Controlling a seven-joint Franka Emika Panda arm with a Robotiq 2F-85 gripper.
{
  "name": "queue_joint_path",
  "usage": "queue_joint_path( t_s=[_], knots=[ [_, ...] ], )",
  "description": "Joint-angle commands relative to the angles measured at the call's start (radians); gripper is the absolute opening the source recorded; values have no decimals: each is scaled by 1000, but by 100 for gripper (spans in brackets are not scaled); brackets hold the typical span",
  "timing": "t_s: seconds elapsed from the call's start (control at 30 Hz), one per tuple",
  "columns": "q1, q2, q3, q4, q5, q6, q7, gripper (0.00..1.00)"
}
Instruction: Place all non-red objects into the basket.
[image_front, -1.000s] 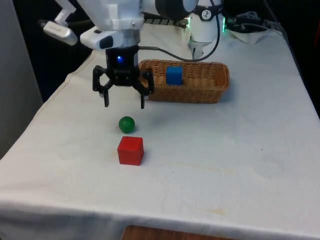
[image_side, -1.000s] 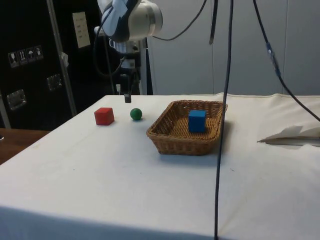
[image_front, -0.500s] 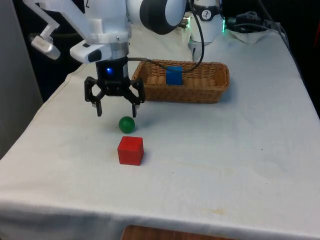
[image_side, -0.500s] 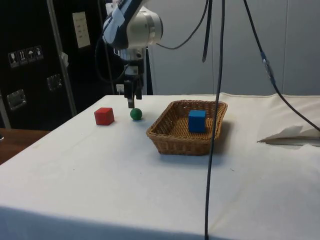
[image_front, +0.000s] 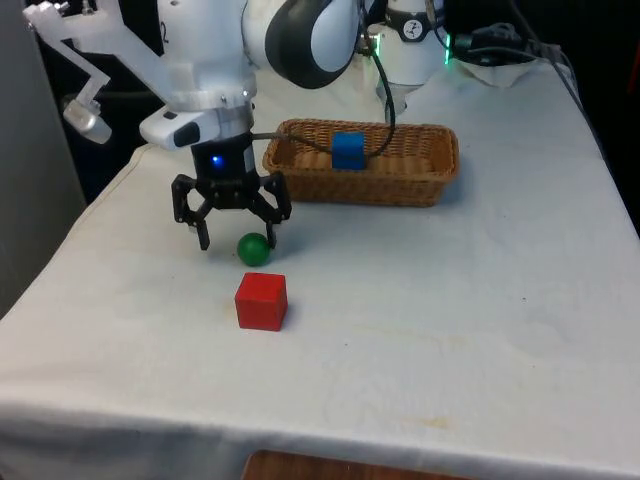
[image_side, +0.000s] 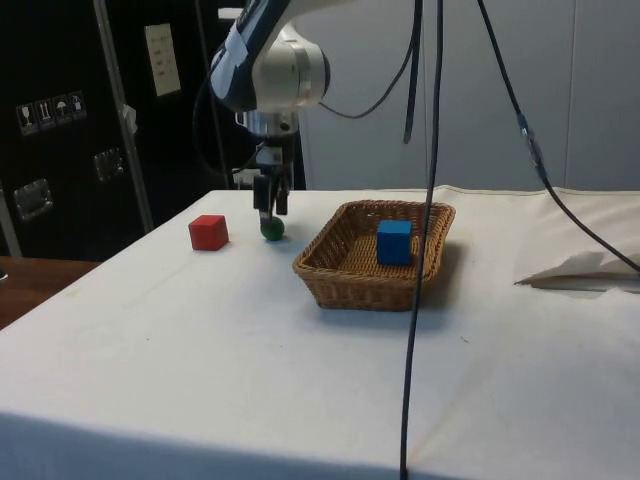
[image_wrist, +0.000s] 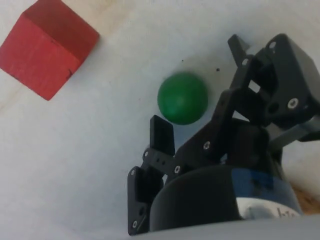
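Hovering low over green ball (image_front: 254, 248), gripper (image_front: 237, 232) has fingers spread wide, holding nothing; ball sits on cloth just inside front view's right finger, so you're off-centre, prob need nudge before closing. Wrist view: ball (image_wrist: 182, 98) betw fingertips, not touched. Blue cube (image_front: 348, 150) already in basket (image_front: 432, 178), so ball = last non-red item. Red cube (image_front: 261, 301) just beside ball, nearer camera; it stays on table, so keep fingers off it. Basket near, short carry
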Motion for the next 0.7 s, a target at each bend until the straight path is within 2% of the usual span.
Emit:
queue_joint_path(
  t_s=[0.0,0.17,0.2,0.23,0.3,0.47,0.5,0.53,0.67],
  knots=[
    [-12,5,8,10,6,-11,-8,100],
    [-17,19,7,20,35,-20,-26,100],
    [-5,12,0,5,31,-6,-23,100],
    [-18,21,6,24,40,-23,-29,100],
    [-22,30,6,35,50,-33,-32,100],
    [-25,42,2,54,69,-51,-38,100],
    [-16,38,-3,43,67,-40,-36,100],
    [-25,44,1,57,72,-53,-39,100],
    [-27,45,-3,64,82,-67,-42,100]
  ],
)
